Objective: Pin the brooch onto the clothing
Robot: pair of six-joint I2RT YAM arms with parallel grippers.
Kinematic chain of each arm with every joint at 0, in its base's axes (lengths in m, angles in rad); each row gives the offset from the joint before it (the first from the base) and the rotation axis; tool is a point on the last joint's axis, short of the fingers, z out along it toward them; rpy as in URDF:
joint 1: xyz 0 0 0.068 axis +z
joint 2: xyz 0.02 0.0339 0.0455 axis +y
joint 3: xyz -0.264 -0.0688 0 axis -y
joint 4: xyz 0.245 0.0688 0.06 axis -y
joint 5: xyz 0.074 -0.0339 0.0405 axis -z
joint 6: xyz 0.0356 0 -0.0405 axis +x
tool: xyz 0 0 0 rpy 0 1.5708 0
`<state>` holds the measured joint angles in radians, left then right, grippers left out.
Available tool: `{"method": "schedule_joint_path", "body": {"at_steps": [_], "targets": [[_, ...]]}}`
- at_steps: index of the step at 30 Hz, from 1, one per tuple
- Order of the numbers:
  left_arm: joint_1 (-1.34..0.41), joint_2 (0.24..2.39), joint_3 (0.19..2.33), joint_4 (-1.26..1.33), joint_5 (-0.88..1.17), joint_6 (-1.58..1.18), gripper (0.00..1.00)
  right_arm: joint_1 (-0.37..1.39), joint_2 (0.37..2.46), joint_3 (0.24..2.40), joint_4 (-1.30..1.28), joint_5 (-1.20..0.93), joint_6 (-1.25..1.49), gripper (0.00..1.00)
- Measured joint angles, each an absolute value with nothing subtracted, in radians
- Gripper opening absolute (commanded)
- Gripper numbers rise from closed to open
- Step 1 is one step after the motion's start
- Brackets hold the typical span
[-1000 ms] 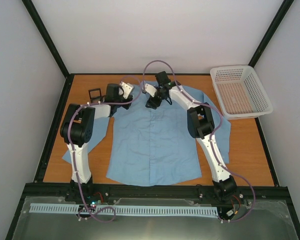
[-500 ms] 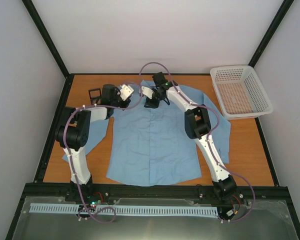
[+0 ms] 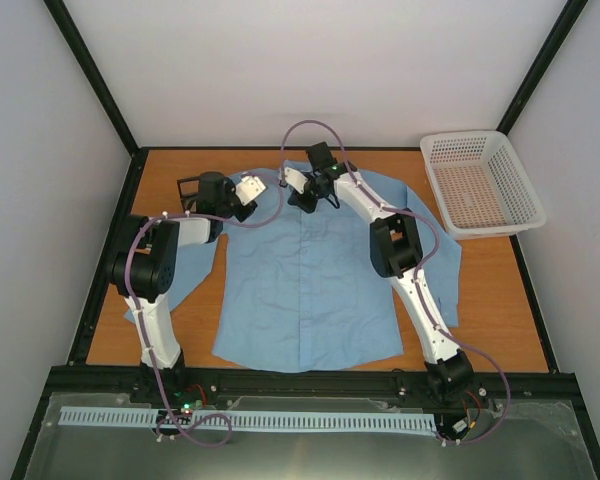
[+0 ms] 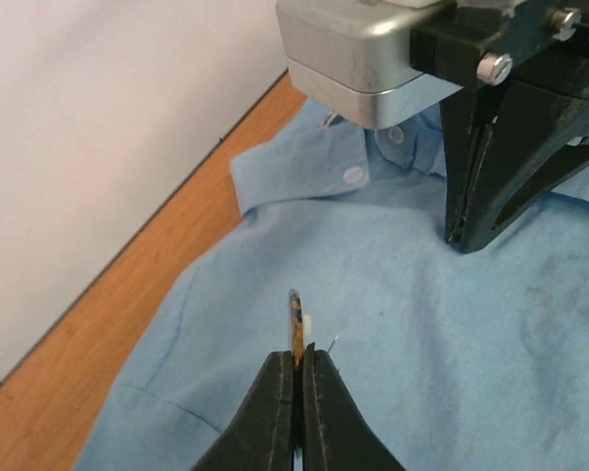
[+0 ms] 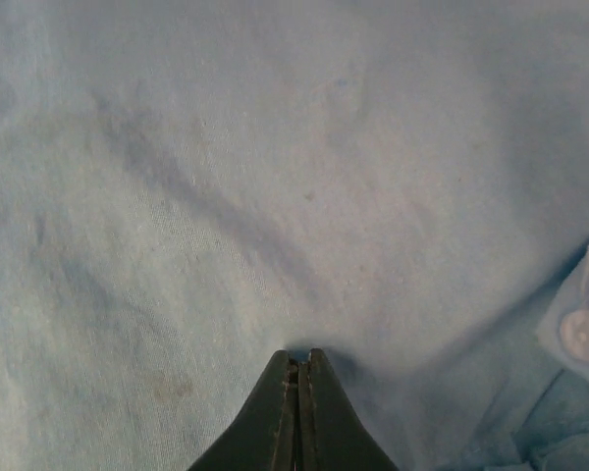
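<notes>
Top external view: at far left stands a small black box (image 3: 190, 187), its inside unclear to me. The left gripper (image 4: 296, 365), now further left than a second ago, is clamped on the brooch (image 4: 295, 316), edge-up over the shirt (image 3: 305, 290) near the collar. The right gripper (image 5: 297, 365), parted earlier, now pinches shirt fabric. At far right, the white basket (image 3: 460, 137) shows only its mesh floor.

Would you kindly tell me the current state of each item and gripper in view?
brooch: clamped edge-on, not yet pinned.
left gripper: shut on brooch.
shirt: spread flat, front up, buttoned.
right gripper: shut, apparently pinching shirt fabric near the collar.
black box: appears open, partly hidden.
basket: upright, empty.
</notes>
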<state>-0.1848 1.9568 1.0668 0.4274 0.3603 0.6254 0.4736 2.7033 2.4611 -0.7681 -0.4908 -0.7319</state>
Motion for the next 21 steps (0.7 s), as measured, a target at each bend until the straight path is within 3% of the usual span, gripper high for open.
{"method": "schedule_joint_path", "body": {"at_steps": [7,14,19,21], "targets": [[-0.185,1.961,1.067,0.497,0.364,0.693,0.01,0.462,2.689,2.430,-0.694,-0.576,-0.681,0.06],[-0.149,1.961,1.066,0.520,0.392,0.680,0.01,0.454,2.639,2.351,-0.663,-0.574,-0.717,0.65],[-0.087,1.960,1.066,0.523,0.405,0.641,0.01,0.457,2.639,2.350,-0.664,-0.553,-0.817,0.93],[-0.074,1.959,1.066,0.523,0.407,0.625,0.01,0.460,2.640,2.354,-0.663,-0.541,-0.847,1.00]]}}
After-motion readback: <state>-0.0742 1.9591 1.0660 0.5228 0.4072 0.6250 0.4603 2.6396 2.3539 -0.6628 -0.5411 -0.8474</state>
